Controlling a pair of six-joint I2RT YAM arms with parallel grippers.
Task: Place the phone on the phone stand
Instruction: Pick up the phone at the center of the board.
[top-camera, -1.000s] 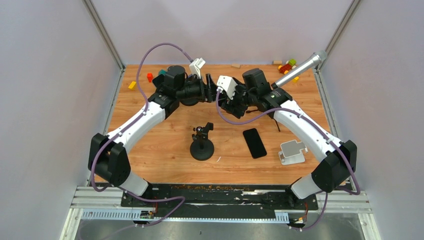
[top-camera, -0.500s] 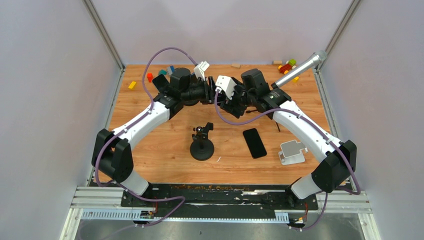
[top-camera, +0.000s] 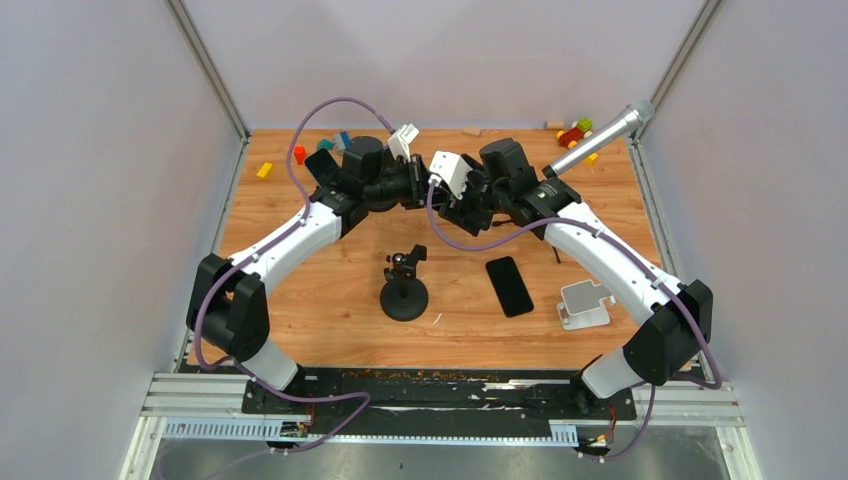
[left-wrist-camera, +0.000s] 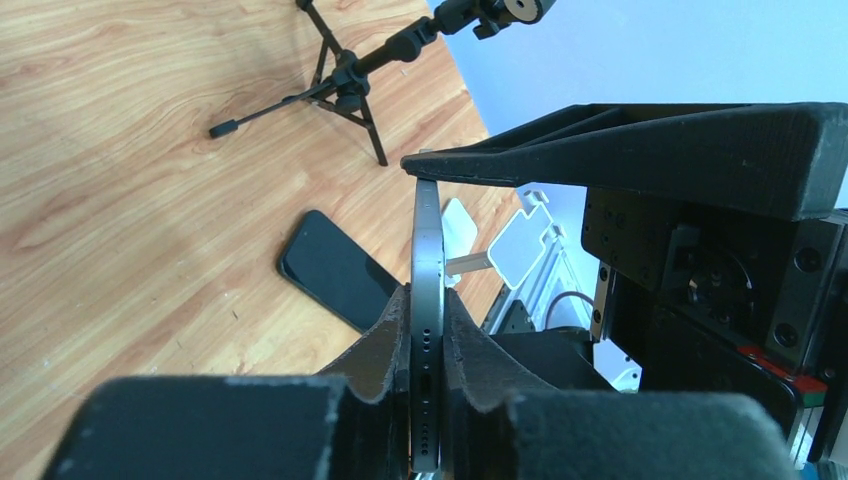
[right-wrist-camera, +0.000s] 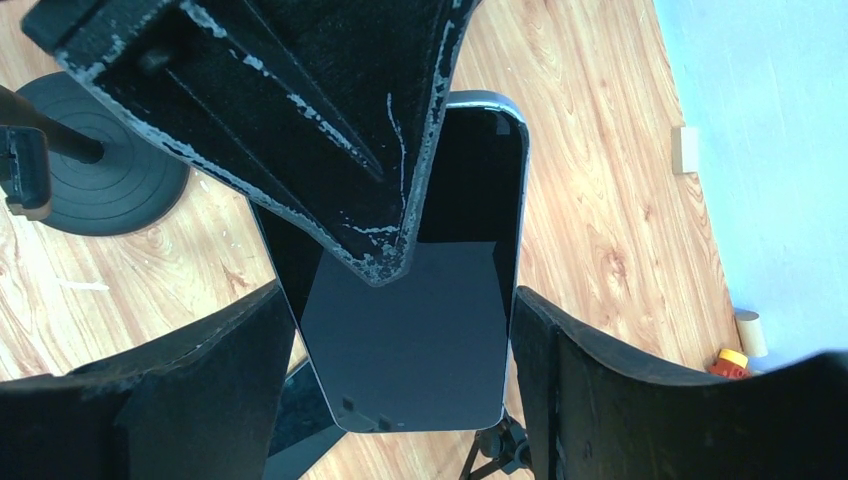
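Note:
A dark phone hangs in the air at the back middle of the table, between both grippers. My left gripper is shut flat on the phone, seen edge-on in the left wrist view. My right gripper spans its width, one finger against each long edge. In the top view the two grippers meet head-on and hide the phone. The white phone stand sits on the table at the front right, well away from both grippers.
A second dark phone lies flat left of the white stand. A black round-based holder stands at centre front. A microphone, a small tripod and toy blocks lie at the back right; more blocks at the back left.
My left gripper has shut on the phone, and the left arm has shifted slightly right toward the right gripper. The right arm has barely moved.

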